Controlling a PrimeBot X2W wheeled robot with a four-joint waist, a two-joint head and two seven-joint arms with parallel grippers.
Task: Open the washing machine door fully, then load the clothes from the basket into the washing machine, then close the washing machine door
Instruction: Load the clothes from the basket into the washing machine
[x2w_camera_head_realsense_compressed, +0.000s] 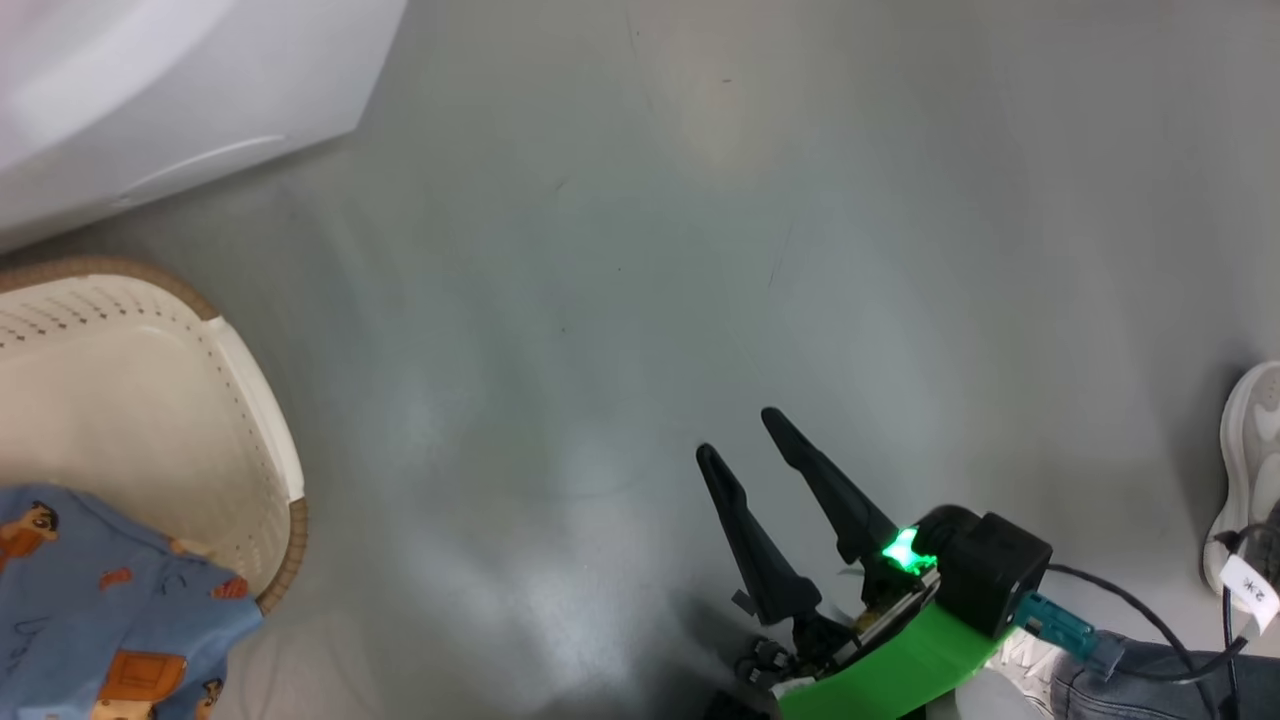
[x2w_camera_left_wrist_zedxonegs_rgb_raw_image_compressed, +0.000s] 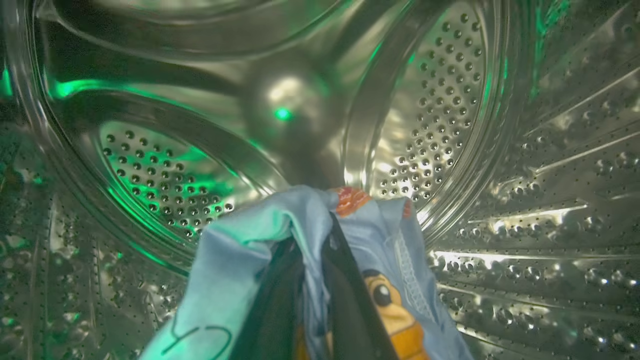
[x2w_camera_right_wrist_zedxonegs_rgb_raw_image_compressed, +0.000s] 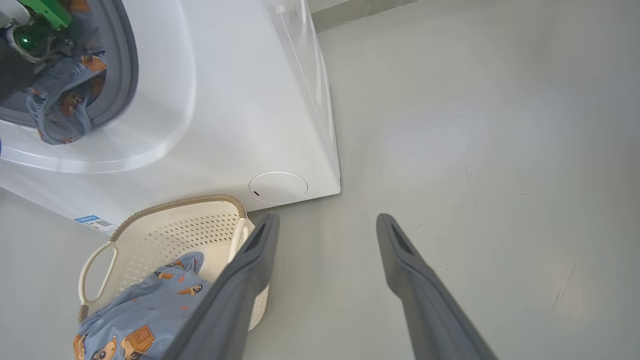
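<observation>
My left gripper (x2w_camera_left_wrist_zedxonegs_rgb_raw_image_compressed: 320, 240) is inside the washing machine's perforated steel drum (x2w_camera_left_wrist_zedxonegs_rgb_raw_image_compressed: 450, 100), shut on a light blue garment (x2w_camera_left_wrist_zedxonegs_rgb_raw_image_compressed: 235, 265) printed with orange figures. Seen from the right wrist, that garment (x2w_camera_right_wrist_zedxonegs_rgb_raw_image_compressed: 62, 100) hangs across the grey rubber ring (x2w_camera_right_wrist_zedxonegs_rgb_raw_image_compressed: 127, 65) of the white washing machine (x2w_camera_right_wrist_zedxonegs_rgb_raw_image_compressed: 240, 110), below my left arm's green wrist (x2w_camera_right_wrist_zedxonegs_rgb_raw_image_compressed: 47, 10). More blue clothes (x2w_camera_head_realsense_compressed: 110, 610) (x2w_camera_right_wrist_zedxonegs_rgb_raw_image_compressed: 140, 310) lie in the cream basket (x2w_camera_head_realsense_compressed: 250, 400) (x2w_camera_right_wrist_zedxonegs_rgb_raw_image_compressed: 185, 227) in front of the machine. My right gripper (x2w_camera_head_realsense_compressed: 740, 435) (x2w_camera_right_wrist_zedxonegs_rgb_raw_image_compressed: 327, 220) hangs open and empty over the floor to the basket's right. The washing machine door is out of view.
Grey floor (x2w_camera_head_realsense_compressed: 620, 250) spreads around the right gripper. A person's white shoe (x2w_camera_head_realsense_compressed: 1250, 470) and a jeans leg (x2w_camera_head_realsense_compressed: 1180, 680) stand at the right edge. A cable (x2w_camera_head_realsense_compressed: 1150, 610) runs behind my right wrist. The machine's corner (x2w_camera_head_realsense_compressed: 180, 90) is at upper left.
</observation>
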